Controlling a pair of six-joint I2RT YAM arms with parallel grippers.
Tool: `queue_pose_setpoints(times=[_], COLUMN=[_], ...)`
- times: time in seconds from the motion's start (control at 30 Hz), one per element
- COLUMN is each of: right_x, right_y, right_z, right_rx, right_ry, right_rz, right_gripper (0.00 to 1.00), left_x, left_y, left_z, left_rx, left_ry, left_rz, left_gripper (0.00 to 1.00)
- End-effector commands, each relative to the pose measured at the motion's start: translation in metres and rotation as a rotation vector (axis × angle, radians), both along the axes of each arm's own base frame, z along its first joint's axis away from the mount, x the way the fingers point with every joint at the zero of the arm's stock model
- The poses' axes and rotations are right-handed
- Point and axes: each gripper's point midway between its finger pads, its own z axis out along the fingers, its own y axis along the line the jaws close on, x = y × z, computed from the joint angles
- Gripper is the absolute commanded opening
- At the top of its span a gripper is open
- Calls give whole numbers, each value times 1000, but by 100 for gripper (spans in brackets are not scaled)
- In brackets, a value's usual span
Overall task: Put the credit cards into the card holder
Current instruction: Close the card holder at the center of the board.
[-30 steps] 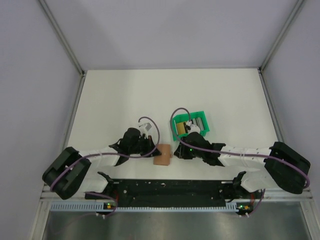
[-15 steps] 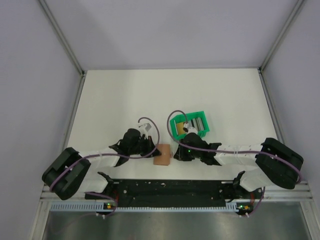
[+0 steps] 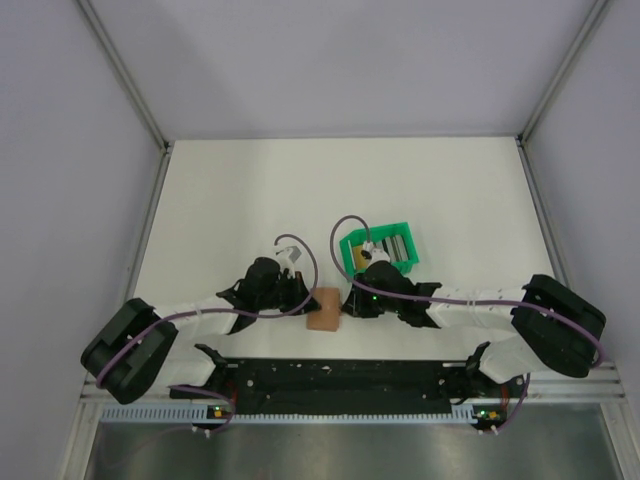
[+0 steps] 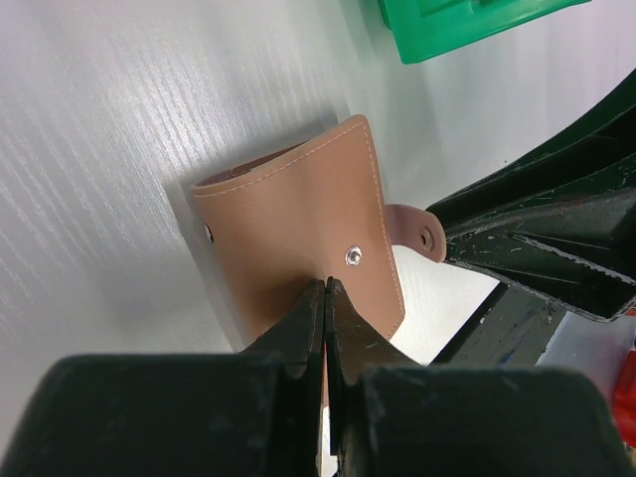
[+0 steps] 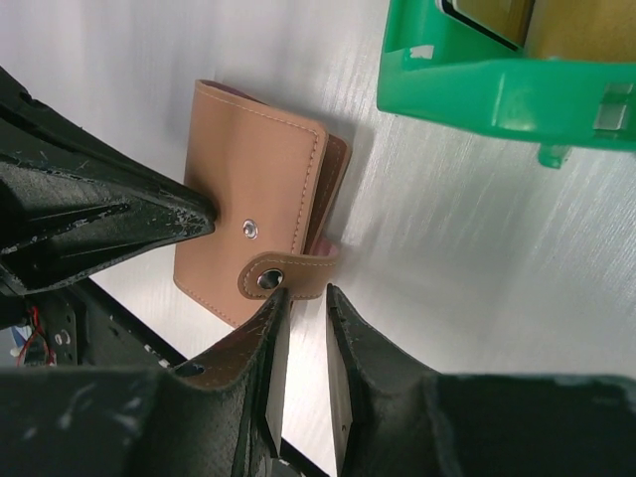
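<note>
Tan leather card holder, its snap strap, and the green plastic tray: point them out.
tan leather card holder (image 5: 238, 179), right wrist view, on its front cover.
snap strap (image 5: 308, 270), right wrist view, on the tab end.
green plastic tray (image 5: 487, 99), right wrist view, on its near wall.

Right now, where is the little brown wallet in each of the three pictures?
Top view: wallet low centre, between the two arms.
Left wrist: wallet mid-picture.
Right wrist: wallet left of centre.
Shared landmark: green tray, just beyond the wallet from above, at the top right in both wrist views.
</note>
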Motion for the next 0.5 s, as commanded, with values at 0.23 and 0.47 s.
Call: queue_pose_setpoints(times=[0.23,0.47], right_x=[15,19], right_y=[18,22], right_z=[23,32], right_rx=[60,58], right_ry=[-70,-121], right_rz=[18,59], right_gripper=[18,8], left_x=[-4,-5], left_y=[12,13], left_z=[-16,-17], left_rx=[74,80], left_ry=[-3,1], left_rz=[-5,-2], left_gripper=[0,0])
